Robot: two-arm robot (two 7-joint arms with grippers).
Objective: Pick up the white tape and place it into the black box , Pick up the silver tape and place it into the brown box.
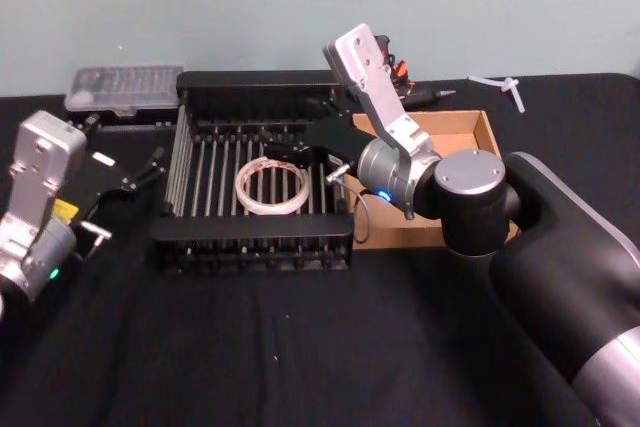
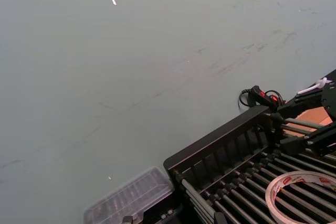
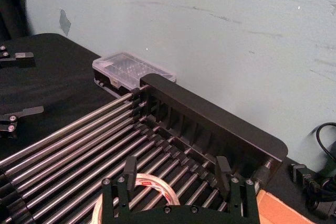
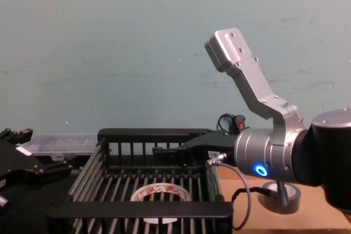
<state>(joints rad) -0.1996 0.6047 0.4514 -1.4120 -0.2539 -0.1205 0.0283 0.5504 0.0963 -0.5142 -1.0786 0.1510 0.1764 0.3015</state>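
The white tape (image 1: pixel 270 189) lies flat on the barred floor of the black box (image 1: pixel 250 247), and its red-printed core shows in the left wrist view (image 2: pixel 302 195). My right gripper (image 1: pixel 292 152) hovers open just above the ring, its fingers (image 3: pixel 129 169) spread with nothing between them; the tape (image 3: pixel 152 187) sits below them. The silver tape (image 4: pixel 279 195) rests on the floor of the brown box (image 4: pixel 307 212), behind my right arm. The brown box (image 1: pixel 470 132) stands right of the black box. My left gripper (image 1: pixel 125 197) waits open, left of the black box.
A clear plastic case (image 1: pixel 125 89) sits at the back left beside the black box. A black cable with a red switch (image 2: pixel 260 95) lies behind the black box near the wall. A white plastic piece (image 1: pixel 500 85) lies at the back right.
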